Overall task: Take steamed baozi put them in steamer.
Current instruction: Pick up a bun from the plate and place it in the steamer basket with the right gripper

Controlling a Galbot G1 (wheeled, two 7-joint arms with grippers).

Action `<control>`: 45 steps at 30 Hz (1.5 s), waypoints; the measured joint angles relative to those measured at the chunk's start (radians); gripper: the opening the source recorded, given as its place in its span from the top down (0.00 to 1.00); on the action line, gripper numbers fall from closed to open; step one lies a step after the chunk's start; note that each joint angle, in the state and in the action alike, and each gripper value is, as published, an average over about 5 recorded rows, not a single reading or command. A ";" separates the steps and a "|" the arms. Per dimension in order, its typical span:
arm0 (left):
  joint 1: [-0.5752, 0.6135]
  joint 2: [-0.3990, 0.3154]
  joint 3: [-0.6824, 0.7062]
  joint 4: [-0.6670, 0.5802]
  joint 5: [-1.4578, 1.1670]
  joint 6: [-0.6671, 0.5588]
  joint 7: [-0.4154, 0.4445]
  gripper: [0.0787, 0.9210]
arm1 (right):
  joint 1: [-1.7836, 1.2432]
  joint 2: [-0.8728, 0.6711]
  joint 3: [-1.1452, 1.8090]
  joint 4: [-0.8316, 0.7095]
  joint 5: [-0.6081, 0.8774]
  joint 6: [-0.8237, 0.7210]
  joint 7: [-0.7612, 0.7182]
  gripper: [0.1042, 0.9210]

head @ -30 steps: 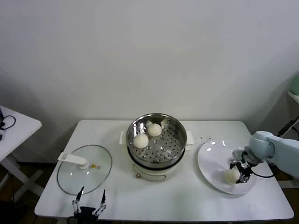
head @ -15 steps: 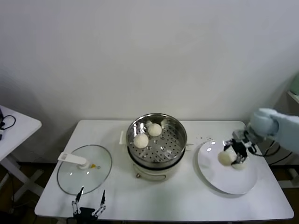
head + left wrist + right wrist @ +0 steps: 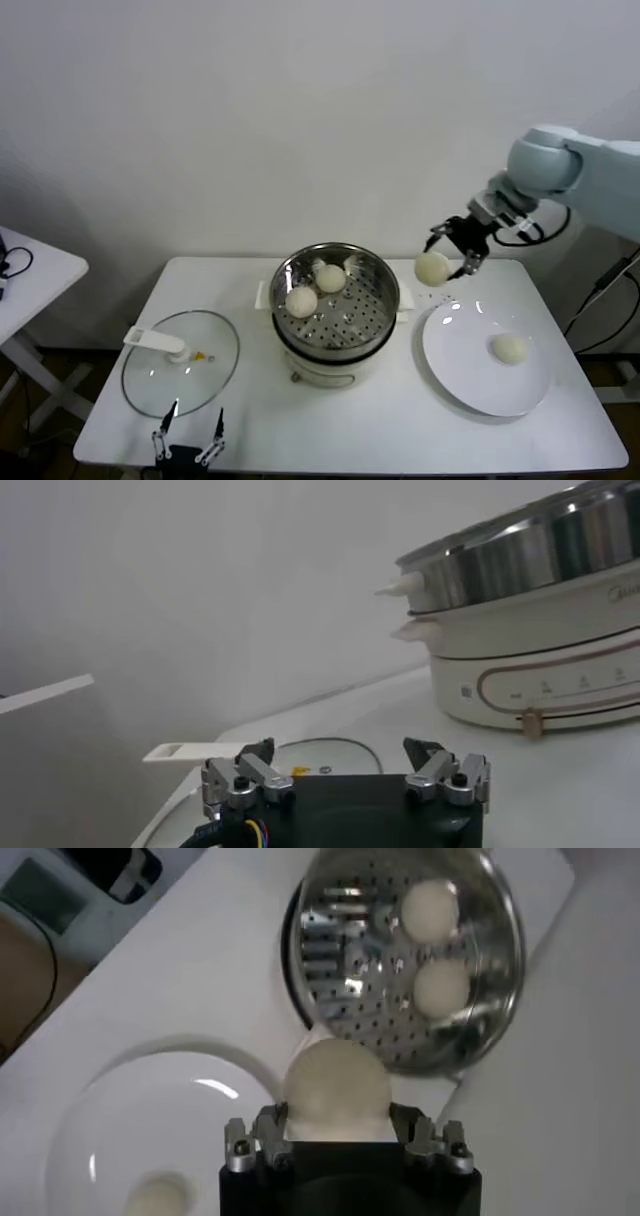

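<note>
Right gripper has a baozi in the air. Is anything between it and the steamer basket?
Nothing visible. The right gripper holds the baozi beside the open steamer; its glass lid lies on the table.

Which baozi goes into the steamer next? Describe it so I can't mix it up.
Start at the steel steamer mid-table. Just to its right, above the table, the right claw holds a baozi. It is the only one airborne; two lie in the steamer, one on the white plate.

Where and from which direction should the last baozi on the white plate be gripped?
Grip the baozi across its widest middle, coming straight down from above. It is a smooth round ball lying alone on the flat plate, with bare plate all around for the fingers.
</note>
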 measured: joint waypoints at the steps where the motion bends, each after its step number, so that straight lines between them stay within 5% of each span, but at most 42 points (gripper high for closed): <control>1: 0.000 0.000 0.000 0.001 0.001 0.000 0.000 0.12 | 0.005 0.017 0.002 0.011 -0.007 0.011 0.001 0.26; 22: 0.006 0.000 -0.004 -0.010 -0.002 0.002 -0.003 0.12 | -0.221 0.366 0.084 -0.013 -0.322 0.139 0.100 0.26; 36: 0.005 0.000 -0.003 -0.013 -0.004 0.003 -0.002 0.12 | -0.343 0.451 0.098 -0.093 -0.399 0.170 0.108 0.25; 45: 0.008 0.000 -0.008 -0.015 -0.004 0.004 -0.002 0.12 | -0.363 0.462 0.105 -0.114 -0.390 0.190 0.114 0.13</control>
